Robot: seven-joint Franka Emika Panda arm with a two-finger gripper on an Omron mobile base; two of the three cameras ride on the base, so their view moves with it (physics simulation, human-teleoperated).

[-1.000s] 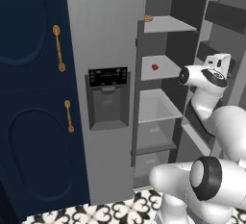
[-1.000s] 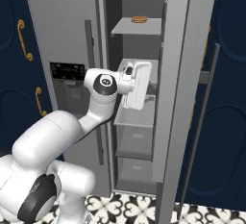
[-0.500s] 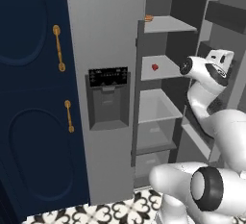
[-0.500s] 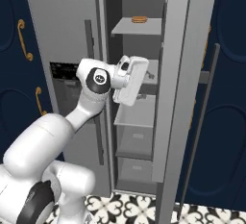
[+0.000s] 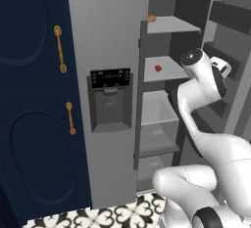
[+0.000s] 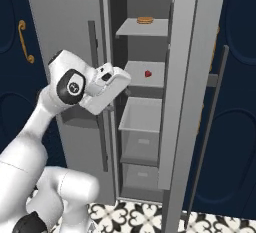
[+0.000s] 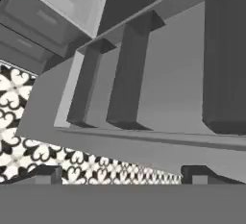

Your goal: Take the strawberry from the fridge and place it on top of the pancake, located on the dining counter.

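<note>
Changes since the earlier pictures:

- Arm, left base view: the white wrist and hand have climbed from about 3 o'clock to about 2 o'clock and now rise in front of the open fridge (image 5: 162, 104) compartment, just to the 3 o'clock side of the shelf that carries the strawberry (image 5: 158, 68).
- Arm, right base view: the elbow joint has swung out toward 9 o'clock and sunk; the hand has turned from hanging upright to lying tilted.
- Gripper (image 7: 122, 174): fingertips, pressed together a second ago, now stand wide apart at 7 and 5 o'clock in the hand view, nothing between them.
</note>
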